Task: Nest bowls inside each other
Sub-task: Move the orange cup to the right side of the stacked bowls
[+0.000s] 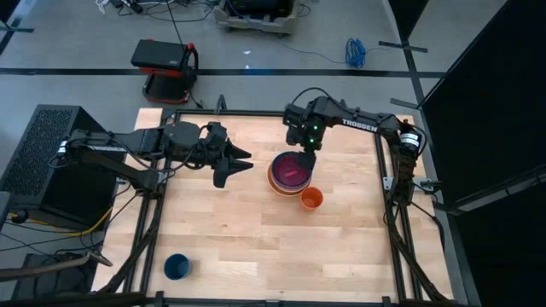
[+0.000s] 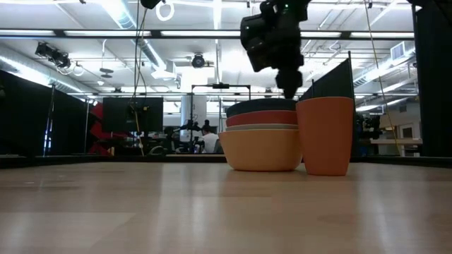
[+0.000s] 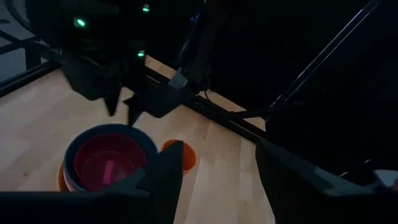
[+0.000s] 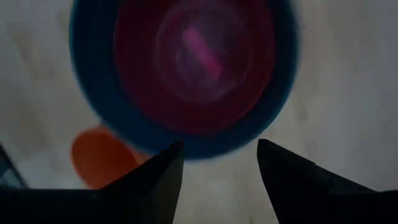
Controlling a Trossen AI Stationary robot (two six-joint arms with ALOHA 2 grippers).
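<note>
Bowls (image 1: 290,173) nested, magenta inside teal, orange bottom

Smooth plastic bowls (image 1: 290,173), wooden table (image 1: 239,230)

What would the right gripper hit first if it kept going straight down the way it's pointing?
Most likely the pink bowl on top of the stack: the right gripper, fingers open and empty, hangs above the stack's far right edge, so it could catch the blue bowl's rim.

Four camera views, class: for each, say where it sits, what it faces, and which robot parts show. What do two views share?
High: overhead, facing down; both arms, bowl stack.
Low: at table height, facing level; right gripper above stack.
Left wrist: looks past its own fingers toward the stack.
Right wrist: straight down into the magenta bowl.
Shared: both wrist views show the orange cup.
</note>
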